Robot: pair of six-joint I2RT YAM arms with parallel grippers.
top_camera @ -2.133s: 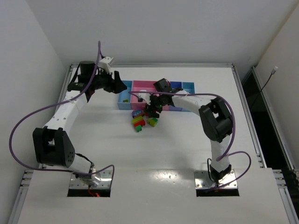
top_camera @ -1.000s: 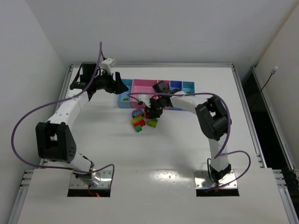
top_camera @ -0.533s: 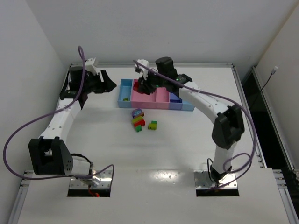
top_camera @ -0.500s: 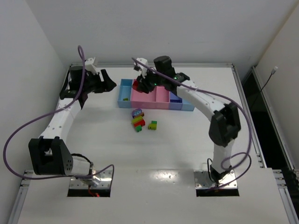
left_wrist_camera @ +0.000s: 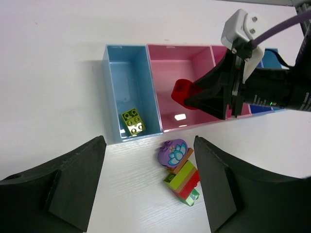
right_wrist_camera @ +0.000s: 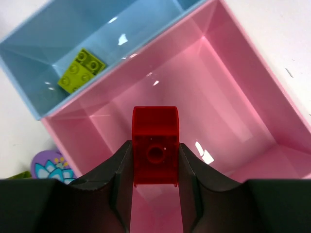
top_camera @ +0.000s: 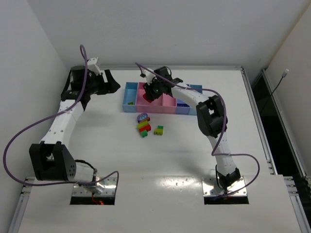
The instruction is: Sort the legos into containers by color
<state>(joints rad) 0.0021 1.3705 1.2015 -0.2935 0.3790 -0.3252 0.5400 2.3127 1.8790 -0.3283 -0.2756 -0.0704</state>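
Right wrist, red lego (right_wrist_camera: 155, 145) lengthwise between fingers (right_wrist_camera: 116, 177)

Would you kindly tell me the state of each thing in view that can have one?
right gripper, shut on the red brick over the pink bin.
left gripper, open and empty.
red brick, held in the air, not yet released.
lime brick, lying in the light blue bin at the left end.
pink bin, no brick visible inside.
brick pile, loose on the table in front of the bins.
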